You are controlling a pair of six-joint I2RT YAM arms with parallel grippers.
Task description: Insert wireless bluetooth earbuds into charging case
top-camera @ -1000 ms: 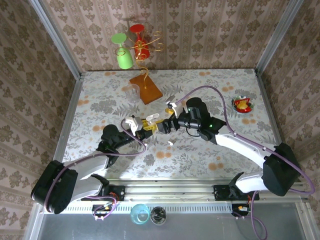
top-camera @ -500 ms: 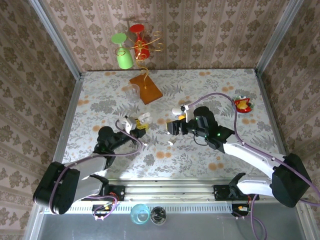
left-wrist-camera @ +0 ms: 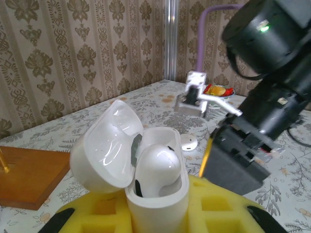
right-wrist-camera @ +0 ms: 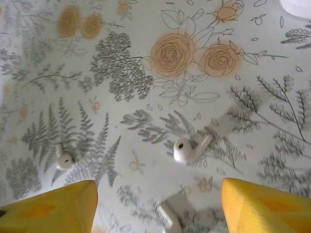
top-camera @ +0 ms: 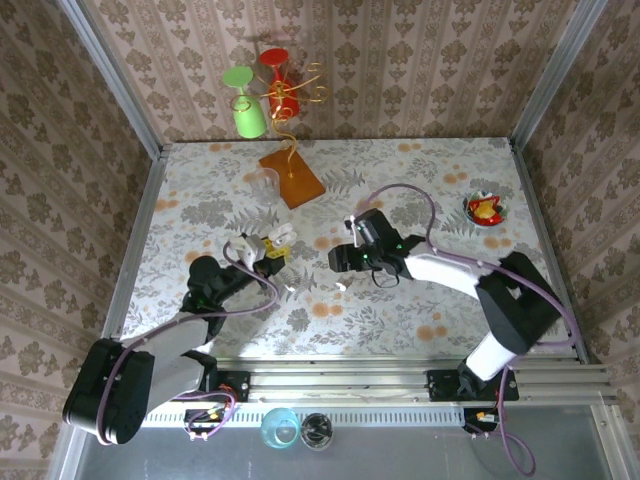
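My left gripper [left-wrist-camera: 158,221] is shut on the white charging case [left-wrist-camera: 156,191], which stands upright between its yellow foam pads [left-wrist-camera: 221,206] with the lid [left-wrist-camera: 104,145] swung open to the left. One of the earbuds [left-wrist-camera: 161,164] sits inside the case. In the top view the case [top-camera: 282,234] and left gripper [top-camera: 270,248] are left of centre. My right gripper [right-wrist-camera: 155,208] hovers open, pointing down at the table. An earbud [right-wrist-camera: 187,149] lies just ahead of its yellow fingertips [right-wrist-camera: 265,204]. Another earbud [right-wrist-camera: 63,160] lies to the left, and a blurred white piece [right-wrist-camera: 170,217] sits between the fingers, touching neither.
An orange wooden stand [top-camera: 292,178] with a wire rack holding a green and a red glass is at the back. A clear glass [top-camera: 262,183] stands beside it. A small bowl [top-camera: 485,209] sits at the right. The right arm's black body [left-wrist-camera: 238,160] is close to the case.
The right gripper pulled away from the case, swung right and down over the table, and its jaws narrowed somewhat. The left gripper drew back left with the case.
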